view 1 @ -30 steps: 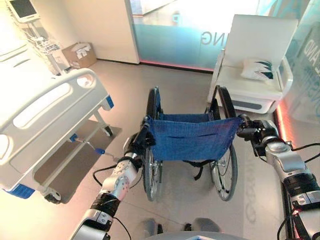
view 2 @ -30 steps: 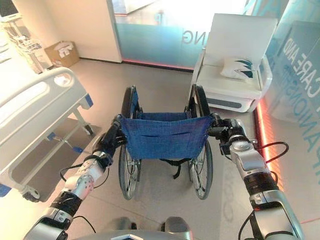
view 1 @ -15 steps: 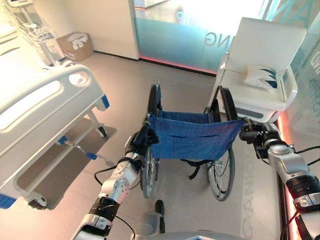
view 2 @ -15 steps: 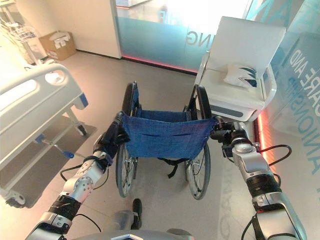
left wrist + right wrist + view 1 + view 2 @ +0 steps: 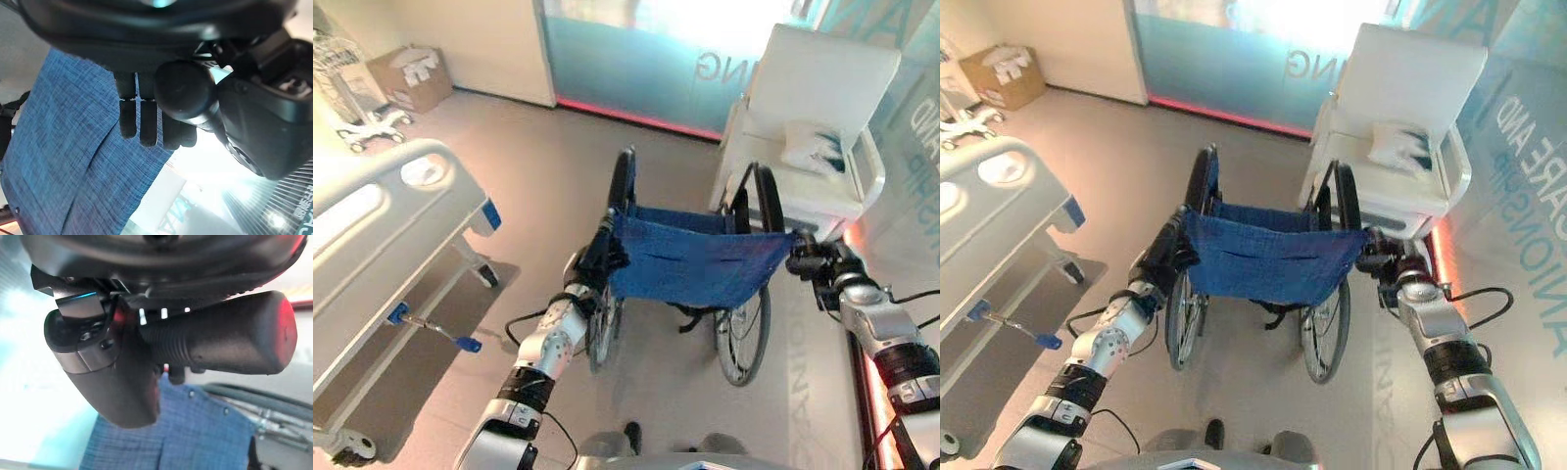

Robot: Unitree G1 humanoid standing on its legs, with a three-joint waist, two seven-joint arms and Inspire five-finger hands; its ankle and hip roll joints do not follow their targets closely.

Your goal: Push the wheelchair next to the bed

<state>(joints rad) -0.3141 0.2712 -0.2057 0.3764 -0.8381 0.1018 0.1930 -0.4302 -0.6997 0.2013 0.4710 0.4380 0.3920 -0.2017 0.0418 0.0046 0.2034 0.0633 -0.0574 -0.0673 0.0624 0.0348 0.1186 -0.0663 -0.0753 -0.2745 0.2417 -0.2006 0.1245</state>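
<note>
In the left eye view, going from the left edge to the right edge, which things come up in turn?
Bed → left hand on its push handle → wheelchair → right hand on the other push handle. The white armchair stands behind, overlapping the wheelchair's right side, so I leave it out of the order.

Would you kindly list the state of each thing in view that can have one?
Wheelchair: upright on its wheels, seat empty, held by both push handles.
Left hand: shut on the left push handle.
Right hand: shut on the right push handle.
Bed: on the robot's left, apart from the wheelchair.
Armchair: just beyond the wheelchair, a cushion on its seat.
Cardboard box: open, by the wall.
</note>
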